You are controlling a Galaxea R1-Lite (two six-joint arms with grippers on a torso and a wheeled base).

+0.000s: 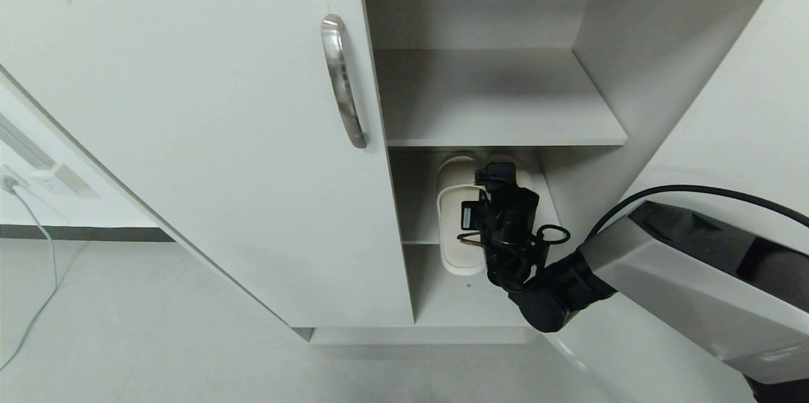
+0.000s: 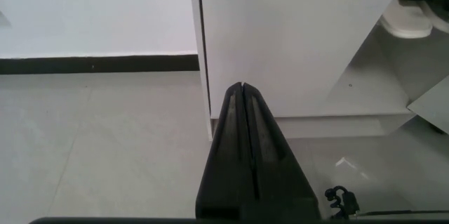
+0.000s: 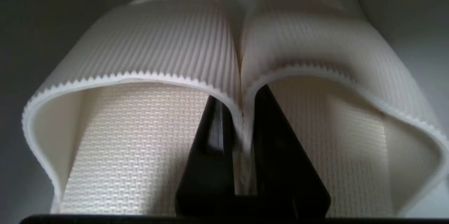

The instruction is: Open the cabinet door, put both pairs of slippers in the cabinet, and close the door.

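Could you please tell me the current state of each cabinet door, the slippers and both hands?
Right cabinet door: open.
Left cabinet door: closed.
Slippers: in the cabinet under the upper shelf, inner edges pinched together.
Right hand: shut on the slippers.
Left hand: shut, empty.

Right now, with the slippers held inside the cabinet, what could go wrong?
1. The right gripper grips the slippers only by their inner edges; if released too high, they may tip.
2. Their heels seem to pass a shelf edge and could slide out.
3. Pulling back too high, the gripper may bump the upper shelf.
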